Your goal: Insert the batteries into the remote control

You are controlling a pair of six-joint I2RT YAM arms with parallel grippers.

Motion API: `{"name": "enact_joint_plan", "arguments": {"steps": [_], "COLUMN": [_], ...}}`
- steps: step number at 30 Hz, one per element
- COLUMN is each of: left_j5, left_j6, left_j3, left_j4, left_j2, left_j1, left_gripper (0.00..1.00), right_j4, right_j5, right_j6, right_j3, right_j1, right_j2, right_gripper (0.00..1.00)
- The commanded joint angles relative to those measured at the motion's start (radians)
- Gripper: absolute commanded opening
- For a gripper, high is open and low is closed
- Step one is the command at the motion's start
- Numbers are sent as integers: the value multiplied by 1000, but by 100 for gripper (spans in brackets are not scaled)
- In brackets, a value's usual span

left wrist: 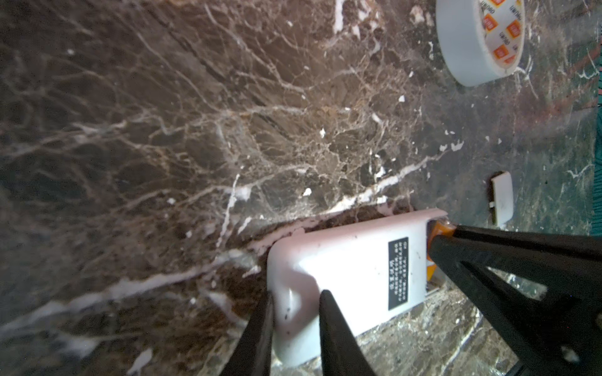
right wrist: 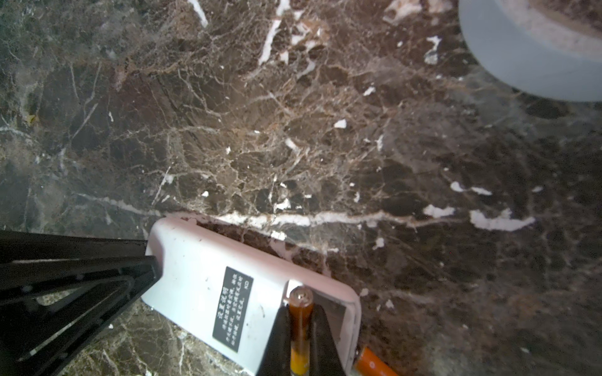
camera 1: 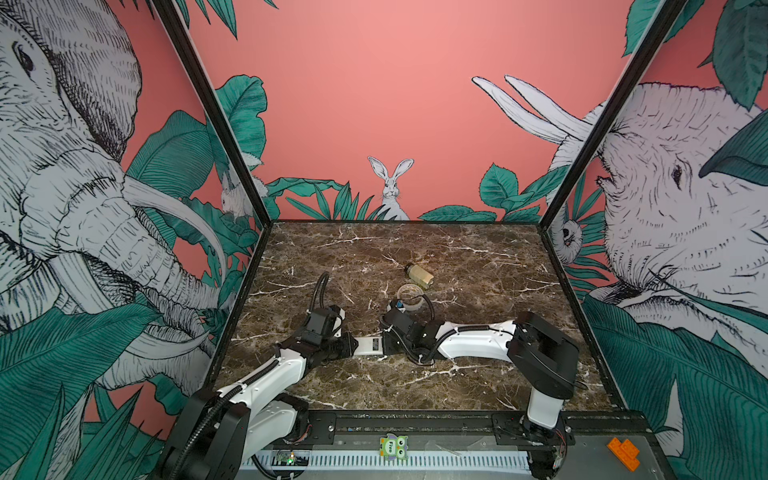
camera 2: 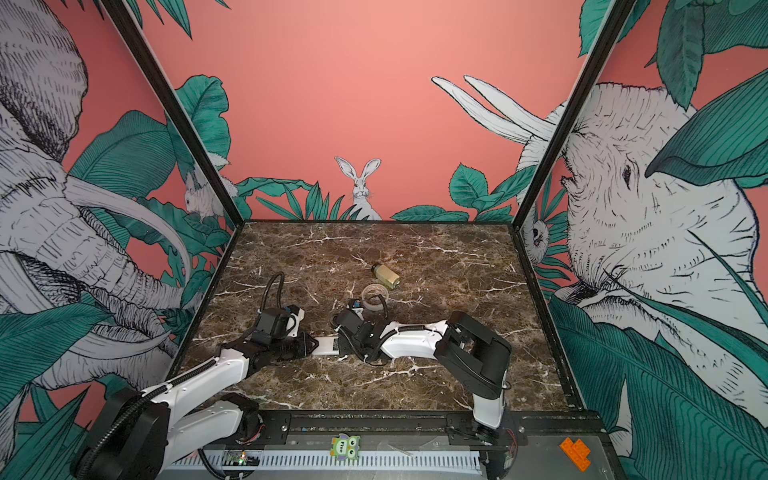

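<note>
Near the front middle of the desk (camera 1: 478, 249): the remote control (camera 1: 370, 345) lies back-up between the two arms, its dark label showing.
Left gripper (left wrist: 296, 294): its jaws are closed on the remote control's plain end and steady it. The angle is poor, so I cannot tell which faces they bear on.
Right gripper (right wrist: 302, 311): its jaws are pressed onto the held battery (right wrist: 301, 328), pinching the orange body with the metal tip poking out past them.
Battery bay (right wrist: 335, 309): it is open at the remote control's other end, with the held battery directly over it but steeply tipped and at a wide angle to its length.
Second battery (right wrist: 374, 363): it sits just beside the open end at the frame's edge. It appears to be outside the shell, but whether it touches is unclear.
Bay cover (left wrist: 501, 198): a small white piece lying on the desk, apart from the remote control.
Bystanders: a tape roll (camera 1: 409, 297) and a small bottle (camera 1: 419, 276) lie farther back, away from the work.
Step in hand: by the look of it, seating the first cell. No cell is visibly in the bay yet.
Next move calls for: lowering the held battery flat into its channel and nudging one end against the contact. The right jaws should spread only once it is seated, while the left grip holds against the push. The second battery and the cover would follow.
</note>
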Motion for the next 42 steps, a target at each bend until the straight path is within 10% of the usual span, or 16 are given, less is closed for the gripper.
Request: {"name": "enact_joint_plan", "arguments": {"steps": [1, 33, 42], "left_j5": [0, -27, -58], "left_j6": [-6, -10, -4], "left_j3": [-39, -41, -25], "left_j4": [-93, -110, -125], "left_j2": [7, -21, -54], "left_j1": [-12, -12, -12], "left_gripper": [26, 26, 26], "right_j4": [51, 118, -145], "right_j5": [1, 56, 143], "right_j6": [67, 57, -249], "right_j3": [-14, -89, -56], "right_j1": [9, 9, 2], "right_j2": [11, -119, -283], "right_gripper": [8, 48, 61]}}
